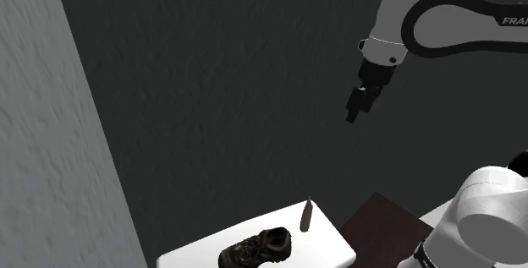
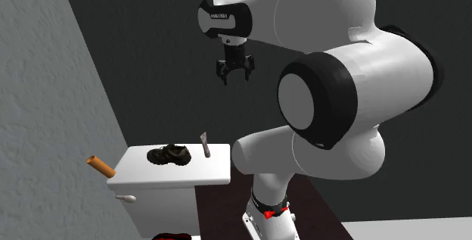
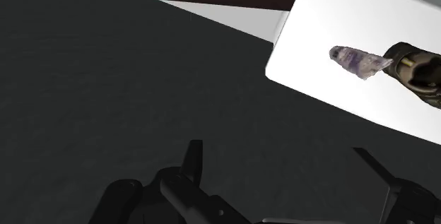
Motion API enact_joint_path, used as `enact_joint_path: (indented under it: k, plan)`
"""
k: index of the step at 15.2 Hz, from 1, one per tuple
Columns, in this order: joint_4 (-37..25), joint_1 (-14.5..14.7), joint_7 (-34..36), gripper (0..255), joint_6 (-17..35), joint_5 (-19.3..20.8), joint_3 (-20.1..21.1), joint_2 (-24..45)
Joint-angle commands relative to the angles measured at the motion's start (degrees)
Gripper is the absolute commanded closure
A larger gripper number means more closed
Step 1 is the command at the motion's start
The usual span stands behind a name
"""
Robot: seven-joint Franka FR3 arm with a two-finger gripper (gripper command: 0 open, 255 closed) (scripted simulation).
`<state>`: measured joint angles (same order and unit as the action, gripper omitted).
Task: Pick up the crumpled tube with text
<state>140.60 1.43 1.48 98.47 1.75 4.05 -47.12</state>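
So the gripper (image 1: 360,106) hangs way up in the air w/ its fingers (image 3: 194,155) spread apart and nothing between them. The crumpled tube (image 1: 306,214) is well below it, and in the shoulder view it's down and to the left of the gripper. It's standing more or less on end on a white top (image 1: 330,245), near the top's back edge. A brown shoe (image 1: 258,248) sits just beside it.

In the second exterior view the white top looks like a toilet cistern lid, but I wouldn't swear to it. A dark wall (image 1: 237,72) runs behind it, w/ a grey textured wall (image 1: 51,139) on the shoulder view's left and a maroon strip of floor (image 1: 381,220) by the stand.

The wrist view shows the tube as pale lilac-grey w/ some markings, which I can't read. The shoe is cut off at the edge there. An orange-brown cylinder (image 2: 100,166) pokes out next to the white top, no idea what it is.
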Motion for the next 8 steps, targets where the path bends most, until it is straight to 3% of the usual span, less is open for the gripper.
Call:
enact_joint_path:
  k: [1,8]
  plan:
    - [0.00,0.00,0.00,0,0.00,0.00,0.00,0.00]
    - [10.76,8.66,-12.63,0,14.42,-3.09,-1.35,1.01]
